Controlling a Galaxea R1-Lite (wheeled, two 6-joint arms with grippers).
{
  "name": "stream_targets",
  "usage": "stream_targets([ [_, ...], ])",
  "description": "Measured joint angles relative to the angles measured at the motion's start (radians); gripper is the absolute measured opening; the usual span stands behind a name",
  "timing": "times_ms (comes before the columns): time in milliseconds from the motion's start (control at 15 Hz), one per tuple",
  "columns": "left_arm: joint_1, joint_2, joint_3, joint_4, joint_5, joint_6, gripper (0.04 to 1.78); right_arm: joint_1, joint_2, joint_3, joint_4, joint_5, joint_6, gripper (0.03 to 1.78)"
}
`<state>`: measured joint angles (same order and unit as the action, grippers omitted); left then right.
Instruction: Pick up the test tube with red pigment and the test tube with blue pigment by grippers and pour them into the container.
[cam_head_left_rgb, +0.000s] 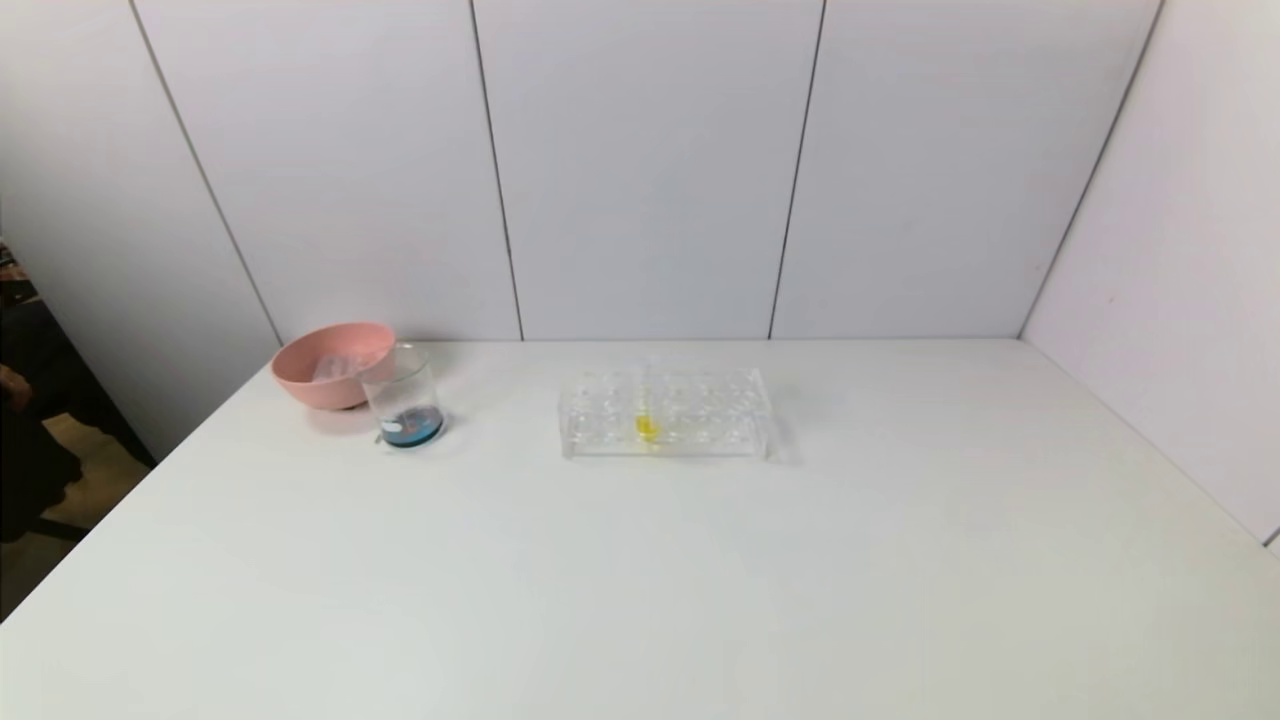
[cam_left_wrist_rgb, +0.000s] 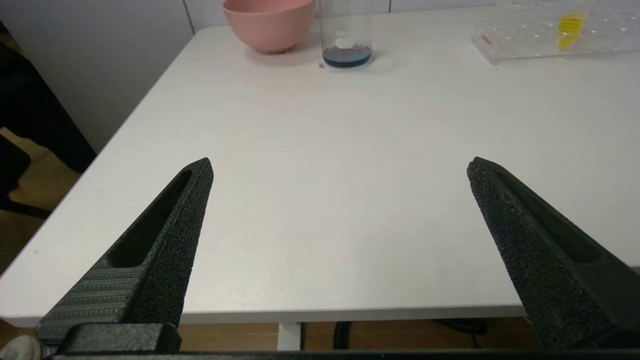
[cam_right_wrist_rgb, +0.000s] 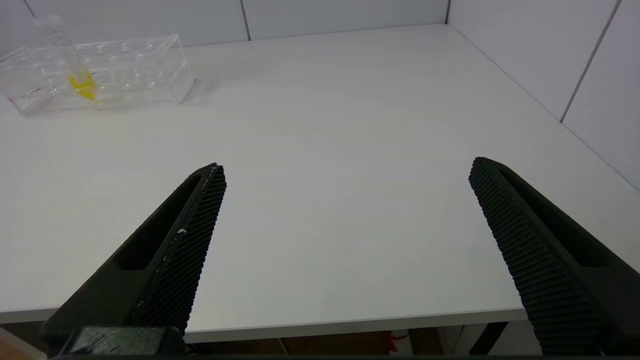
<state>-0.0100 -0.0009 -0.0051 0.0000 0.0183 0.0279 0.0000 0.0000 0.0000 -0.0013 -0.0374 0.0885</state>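
The clear glass container (cam_head_left_rgb: 404, 396) stands at the table's back left with dark blue liquid at its bottom; it also shows in the left wrist view (cam_left_wrist_rgb: 346, 35). The red and blue test tubes are not clearly in view; something clear lies in the pink bowl. My left gripper (cam_left_wrist_rgb: 340, 167) is open and empty over the table's near left edge. My right gripper (cam_right_wrist_rgb: 347, 170) is open and empty over the near right edge. Neither gripper shows in the head view.
A pink bowl (cam_head_left_rgb: 333, 362) sits just behind the container. A clear rectangular tube rack (cam_head_left_rgb: 665, 412) stands mid-table and holds one yellow-liquid tube (cam_head_left_rgb: 646, 420); it also shows in the right wrist view (cam_right_wrist_rgb: 97, 72). White walls close the back and right.
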Motion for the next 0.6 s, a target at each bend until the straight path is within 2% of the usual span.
stream_targets([
  [600,0.001,-0.001,0.005,-0.002,0.001,-0.042,1.78,0.0,0.0,0.0,-0.001,0.0,0.003,1.77],
])
